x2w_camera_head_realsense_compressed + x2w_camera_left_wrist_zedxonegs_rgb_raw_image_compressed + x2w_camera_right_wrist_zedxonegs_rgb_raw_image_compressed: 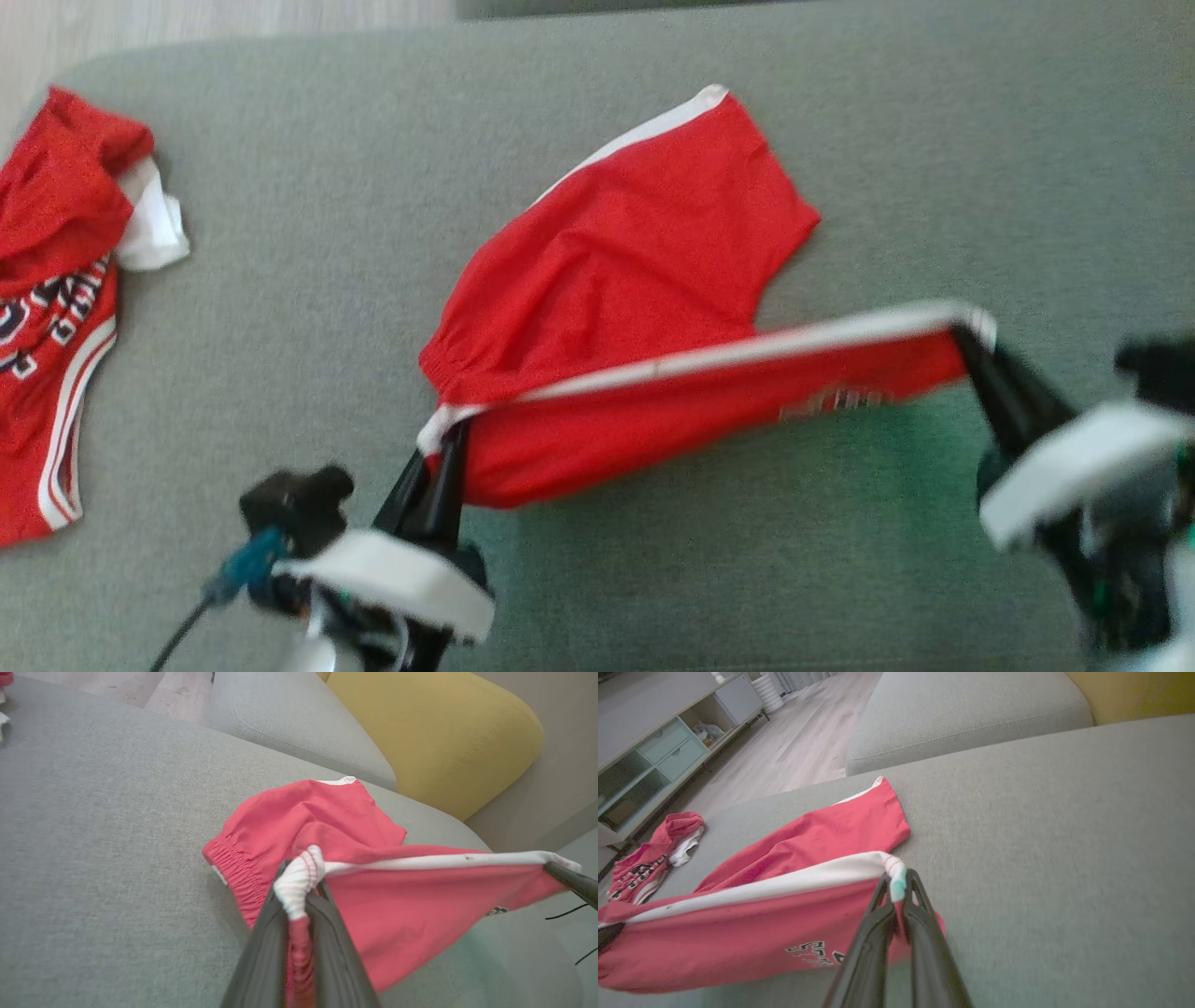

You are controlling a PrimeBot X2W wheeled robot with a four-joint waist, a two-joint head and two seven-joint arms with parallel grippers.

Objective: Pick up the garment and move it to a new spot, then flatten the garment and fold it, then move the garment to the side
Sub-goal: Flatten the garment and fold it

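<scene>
The garment [635, 252], a pair of red shorts with white trim, is found near the middle of the grey sofa seat [308, 187], partly raised and partly lying. One side is stretched in a taut line between the two grippers, and the white stripe [747, 350] along that side is pulled nearly straight. The left gripper [453, 437] is clamped on the gathered white end of the stripe at the elastic waistband [233, 877]; in the left wrist view the cloth is seen pinched between narrow-set fingers. The right gripper [966, 338] is closed tightly on the opposite end of the stripe, at the leg hem, and a small tuft of white fabric is shown above its tips in the right wrist view. The panel below the stripe is hung from this line, and dark lettering [815, 952] is printed on it, though the words cannot be read through the blur. The other leg is spread flat on the seat beyond the held edge, its hem pointed away from the robot. A second red garment [56, 308], with white stripes and dark print, is found crumpled at the seat's left end, well apart from the shorts. A yellow cushion [434, 732] is seen behind the seat, and a pale cabinet [654, 751] is set by the wooden floor [798, 751].
</scene>
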